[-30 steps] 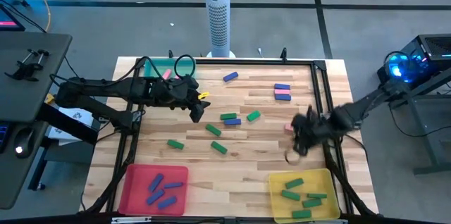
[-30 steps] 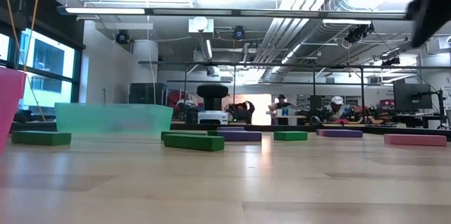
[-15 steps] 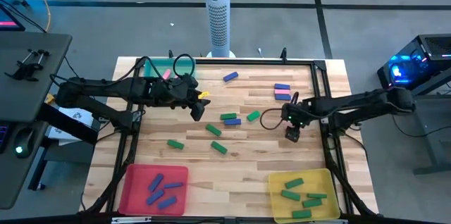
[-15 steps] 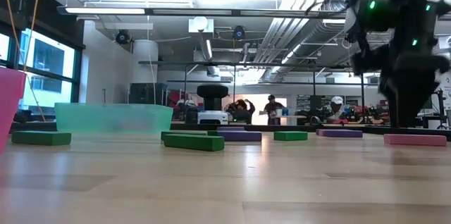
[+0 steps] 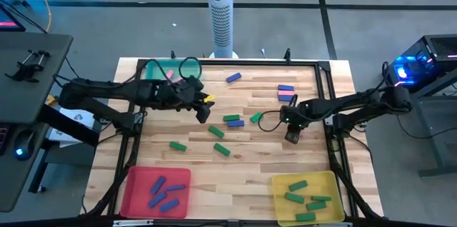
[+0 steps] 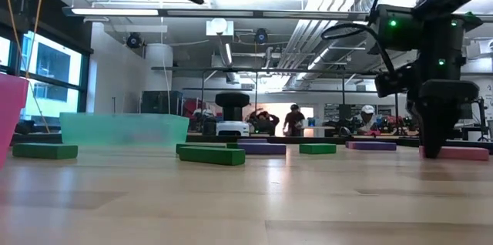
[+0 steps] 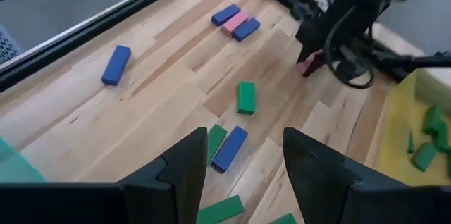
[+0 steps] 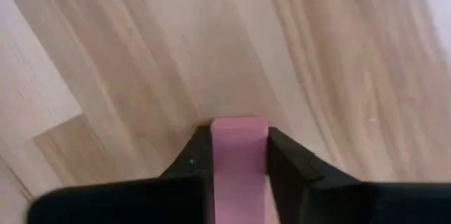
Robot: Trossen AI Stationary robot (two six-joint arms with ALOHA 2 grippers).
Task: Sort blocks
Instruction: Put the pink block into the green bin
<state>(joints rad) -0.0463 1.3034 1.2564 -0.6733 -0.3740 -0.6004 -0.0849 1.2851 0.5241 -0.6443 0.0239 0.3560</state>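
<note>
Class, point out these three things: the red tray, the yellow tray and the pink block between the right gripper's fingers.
red tray (image 5: 132,184): high view, bare floor.
yellow tray (image 5: 330,184): high view, bare floor.
pink block (image 8: 238,160): right wrist view, top face.

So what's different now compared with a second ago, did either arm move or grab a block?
The right claw shifted a little sideways and came down over a pink block, which now sits between its fingers on the wood. The left claw barely shifted, hovering open above the table. The loose blocks and the trays' contents look unchanged.

Robotics lab, exposed ceiling ducts, workstations
</note>
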